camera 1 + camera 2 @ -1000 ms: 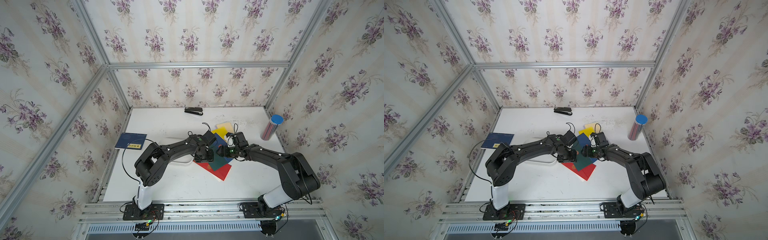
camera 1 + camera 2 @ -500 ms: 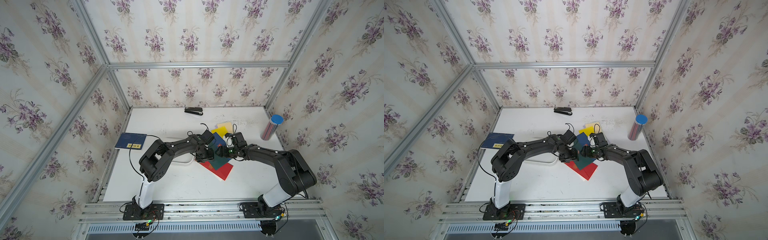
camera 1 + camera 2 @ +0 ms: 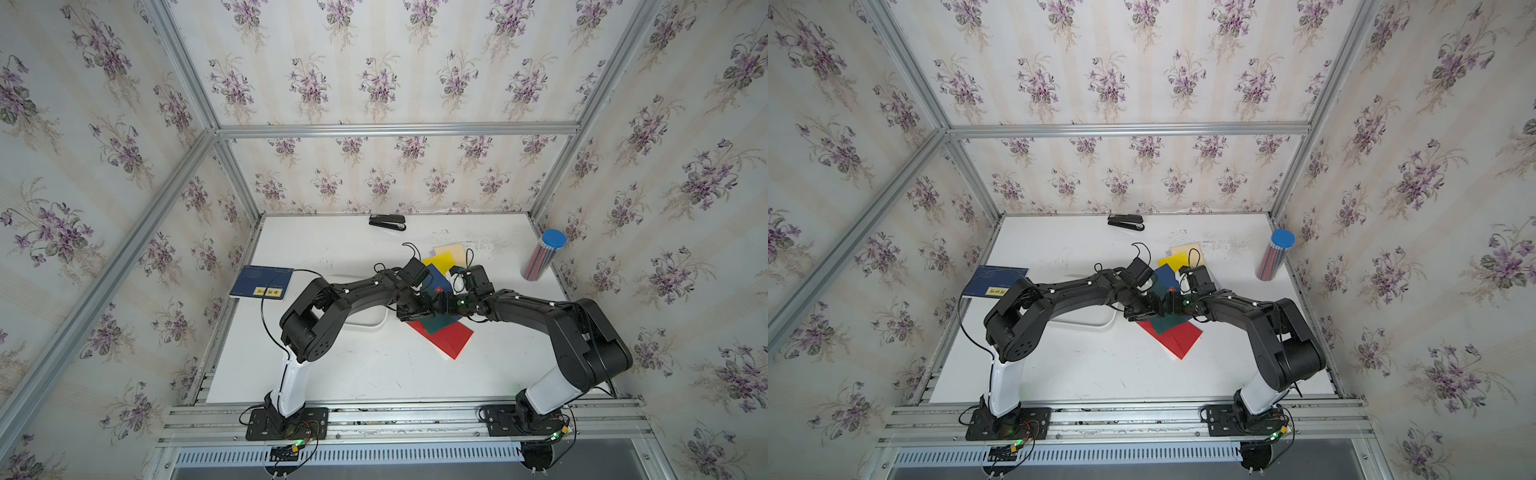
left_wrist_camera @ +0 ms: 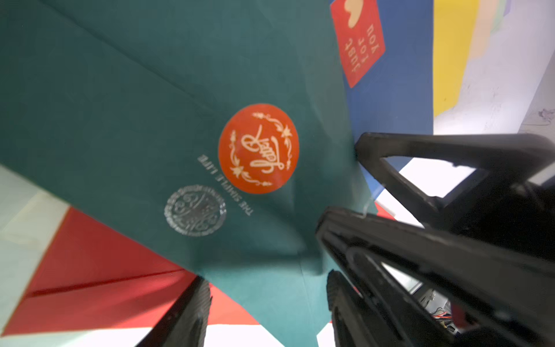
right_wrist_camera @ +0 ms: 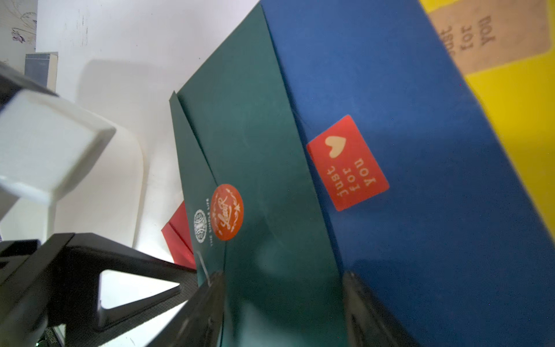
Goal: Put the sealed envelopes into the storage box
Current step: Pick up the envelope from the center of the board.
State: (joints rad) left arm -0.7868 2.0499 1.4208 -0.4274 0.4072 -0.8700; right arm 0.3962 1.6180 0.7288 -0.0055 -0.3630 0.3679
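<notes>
Grippers sit nose to nose over the pile in both top views. The left gripper (image 3: 422,309) and right gripper (image 3: 438,305) meet on the green envelope (image 3: 434,327), which tops the fanned sealed envelopes (image 3: 451,343) mid-counter (image 3: 374,374). The storage box (image 3: 365,325) is just beside the pile toward the robot's left, mostly hidden under the left forearm. No envelope is seen in the part that shows, and it reads the same for the storage box (image 3: 1096,326) and green envelope (image 3: 1167,324). In the left wrist view the green envelope (image 4: 150,105), with its round orange seal (image 4: 258,148), fills the frame. Its near end runs down into the gap between the left gripper's fingers (image 4: 189,315), which stand apart on either side. One right gripper finger looks to touch a long edge; pinched or merely straddled, cannot tell. In the right wrist view the green envelope (image 5: 255,150) has its long axis pointing straight away from the right gripper (image 5: 282,279). Its fingers are apart, one at each long edge, with the navy envelope (image 5: 405,120) underneath on one side; the grip is not readable. The storage box (image 5: 129,180) lies just off the opposite long edge. So the coming move is probably a short sideways carry toward the robot's left, and the left arm is the nearer one.
</notes>
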